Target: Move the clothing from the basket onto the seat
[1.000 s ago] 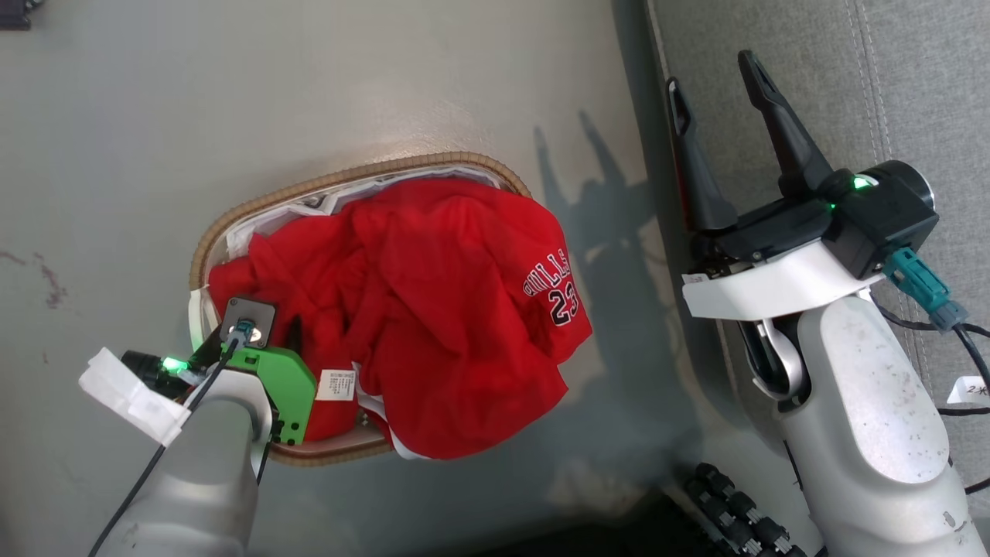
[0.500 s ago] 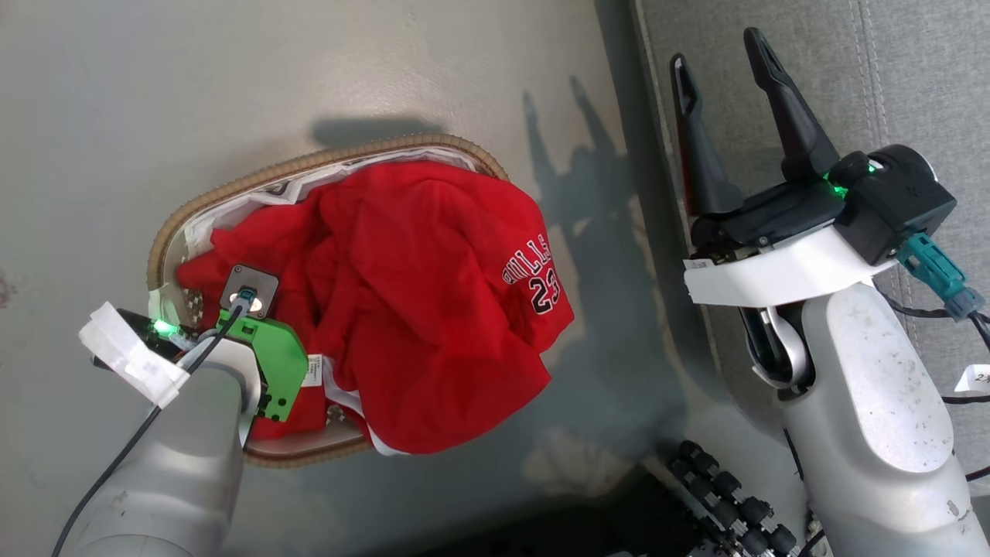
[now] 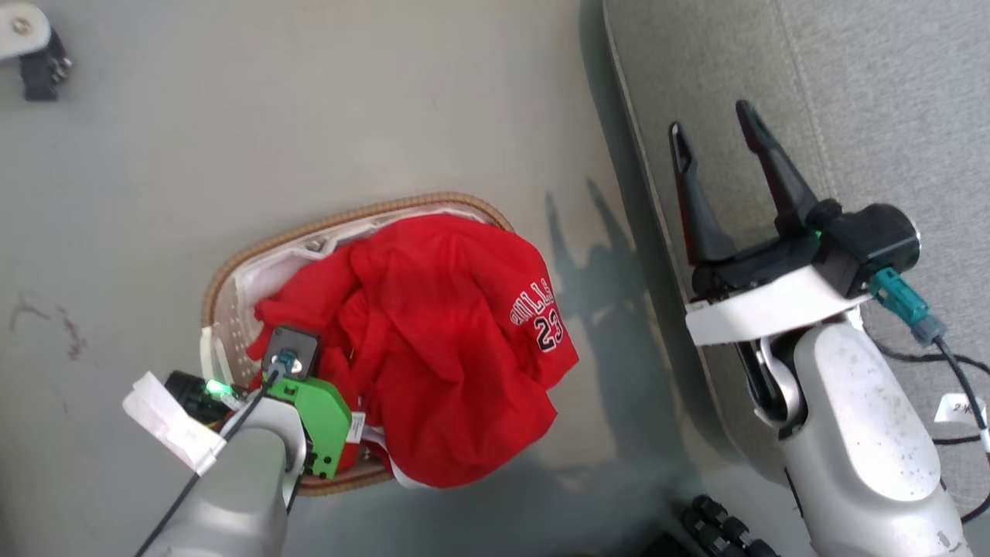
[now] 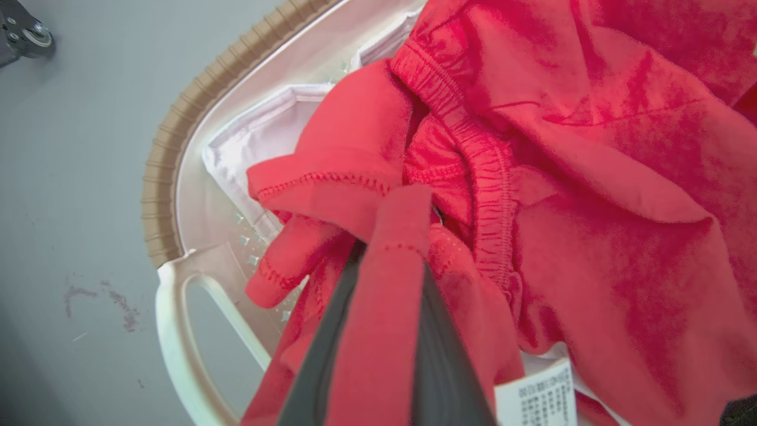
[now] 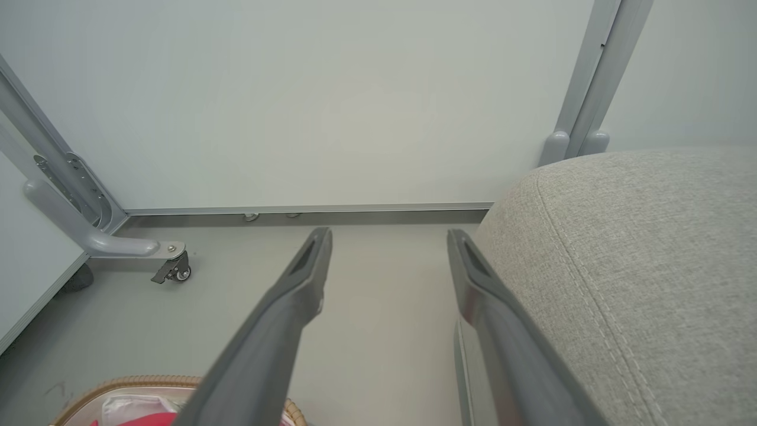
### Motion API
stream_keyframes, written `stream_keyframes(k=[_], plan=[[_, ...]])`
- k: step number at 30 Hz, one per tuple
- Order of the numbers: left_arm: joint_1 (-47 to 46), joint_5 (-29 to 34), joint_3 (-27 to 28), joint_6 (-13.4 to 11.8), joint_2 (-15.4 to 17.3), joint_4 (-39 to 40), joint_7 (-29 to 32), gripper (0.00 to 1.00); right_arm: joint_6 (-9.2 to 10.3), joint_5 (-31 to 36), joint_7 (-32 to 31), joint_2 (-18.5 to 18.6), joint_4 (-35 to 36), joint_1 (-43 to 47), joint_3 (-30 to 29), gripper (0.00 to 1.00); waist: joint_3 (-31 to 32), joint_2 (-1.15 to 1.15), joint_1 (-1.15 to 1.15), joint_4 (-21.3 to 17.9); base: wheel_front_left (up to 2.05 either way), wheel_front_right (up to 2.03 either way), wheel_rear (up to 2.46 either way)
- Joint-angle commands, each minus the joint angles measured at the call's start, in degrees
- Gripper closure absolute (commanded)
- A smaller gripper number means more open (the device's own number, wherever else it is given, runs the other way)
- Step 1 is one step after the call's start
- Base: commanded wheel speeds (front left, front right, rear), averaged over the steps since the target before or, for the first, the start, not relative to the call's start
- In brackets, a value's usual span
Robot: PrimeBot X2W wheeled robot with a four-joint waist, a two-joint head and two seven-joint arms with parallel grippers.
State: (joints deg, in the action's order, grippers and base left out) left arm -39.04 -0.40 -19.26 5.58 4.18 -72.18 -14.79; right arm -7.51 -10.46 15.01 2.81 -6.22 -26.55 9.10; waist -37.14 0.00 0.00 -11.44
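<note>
The red clothing lies heaped in the basket on the floor, and one piece printed "BULLS 23" hangs over the right rim. My left gripper reaches down into the basket's near left end and is shut on a fold of the red clothing, which runs between its two fingers. The basket's brown rim and white liner show beside it. My right gripper is open and holds nothing over the left edge of the grey seat. That same gripper hangs beside the seat.
Grey floor surrounds the basket. A metal frame leg with a caster stands by the pale wall, and the caster sits at the far left. Black rollers of my base lie near the seat's front edge.
My left gripper has closed on the red fabric in the basket. The head view has shifted. My right gripper stays open by the seat.
</note>
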Motion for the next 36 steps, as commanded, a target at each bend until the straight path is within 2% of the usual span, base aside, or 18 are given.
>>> stream_keyframes(k=[1,10,21,27,36], plan=[[1.77,-0.86,0.09,0.30,-0.29,1.13,-0.48,1.00,0.05,0.50,0.25,0.25,-0.51,1.55,-0.25,0.00,6.93,0.00,0.00,2.21,0.00,0.00,0.00],[11.61,-5.15,1.05,0.54,-1.08,14.05,-0.43,1.00,0.05,1.47,0.25,0.25,-2.90,7.44,-1.11,0.00,17.03,0.00,0.00,5.00,0.00,0.00,0.00],[19.62,-9.92,0.79,0.09,-1.23,30.39,-0.44,1.00,0.04,2.16,0.25,0.24,-4.33,13.49,-1.76,0.00,26.15,0.00,0.00,7.61,0.00,0.00,0.00],[22.09,-12.77,0.62,-0.60,-1.23,39.46,-0.38,1.00,0.04,2.08,0.25,0.24,-4.95,15.77,-1.43,0.00,29.67,0.00,0.00,8.37,0.00,0.00,0.00],[21.63,-16.19,0.09,-1.24,-1.22,48.49,-0.38,1.00,0.05,1.90,0.25,0.24,-5.19,18.65,-0.26,0.00,32.72,0.00,0.00,9.14,0.00,0.00,0.00]])
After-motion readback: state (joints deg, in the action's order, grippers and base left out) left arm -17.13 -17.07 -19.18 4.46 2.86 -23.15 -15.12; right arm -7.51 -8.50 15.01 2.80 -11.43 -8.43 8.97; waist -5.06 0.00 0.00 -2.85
